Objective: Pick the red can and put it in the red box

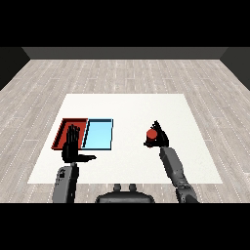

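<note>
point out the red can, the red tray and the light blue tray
red can (pixel 152 133): head view, its visible top.
red tray (pixel 62 133): head view, its left wall.
light blue tray (pixel 99 135): head view, its bare floor.

The right hand (pixel 158 137) curls round the red can (pixel 152 133), well right of the trays. The left hand (pixel 72 149), fingers (pixel 73 133) straight, overlaps the red tray (pixel 63 128) beside the light blue tray (pixel 99 135) on the white tabletop (pixel 132 107).

We log a red can (pixel 152 133), red tray (pixel 62 131), light blue tray (pixel 99 135), white table (pixel 127 110), black hands, grey forearms; floor looks pale wood-grain.
</note>
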Available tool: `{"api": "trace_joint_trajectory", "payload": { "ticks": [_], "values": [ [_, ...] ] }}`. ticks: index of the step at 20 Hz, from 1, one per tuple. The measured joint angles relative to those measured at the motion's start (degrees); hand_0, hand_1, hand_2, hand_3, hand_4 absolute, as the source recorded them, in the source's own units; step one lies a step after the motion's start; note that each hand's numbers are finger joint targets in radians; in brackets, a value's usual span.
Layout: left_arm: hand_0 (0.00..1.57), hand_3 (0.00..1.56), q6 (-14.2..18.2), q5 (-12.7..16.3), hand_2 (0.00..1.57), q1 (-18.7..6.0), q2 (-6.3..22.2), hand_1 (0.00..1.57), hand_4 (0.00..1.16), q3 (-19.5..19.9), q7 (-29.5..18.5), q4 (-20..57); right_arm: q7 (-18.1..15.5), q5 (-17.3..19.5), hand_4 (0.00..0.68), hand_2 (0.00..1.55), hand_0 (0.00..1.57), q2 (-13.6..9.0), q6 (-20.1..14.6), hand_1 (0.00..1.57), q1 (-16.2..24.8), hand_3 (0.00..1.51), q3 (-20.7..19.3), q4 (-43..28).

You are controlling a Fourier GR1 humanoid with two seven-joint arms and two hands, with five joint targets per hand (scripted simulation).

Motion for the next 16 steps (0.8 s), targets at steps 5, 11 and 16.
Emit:
{"api": "trace_joint_trajectory", "payload": {
  "ticks": [5,11,16],
  "values": [
    [0.00,0.00,0.8,-1.2,0.00,-0.2,-0.7,0.00,0.00,-0.6,-1.3,0.9,-2.2,2.0,0.493,1.50,1.52,0.0,-3.2,1.52,-1.1,1.46,-0.1,3.2],
    [0.00,0.00,1.0,-1.4,0.00,0.5,-0.8,0.00,0.00,-0.9,-1.0,0.4,-2.2,5.2,0.575,1.47,1.54,-0.3,-8.6,1.54,-1.6,1.42,0.9,4.0],
    [0.00,0.00,1.0,-0.8,0.00,-1.4,-0.7,0.00,0.00,-0.2,-1.0,1.9,-1.9,7.4,0.548,1.47,1.53,0.0,-11.4,1.53,-4.7,1.42,1.5,7.0]
  ]
}}
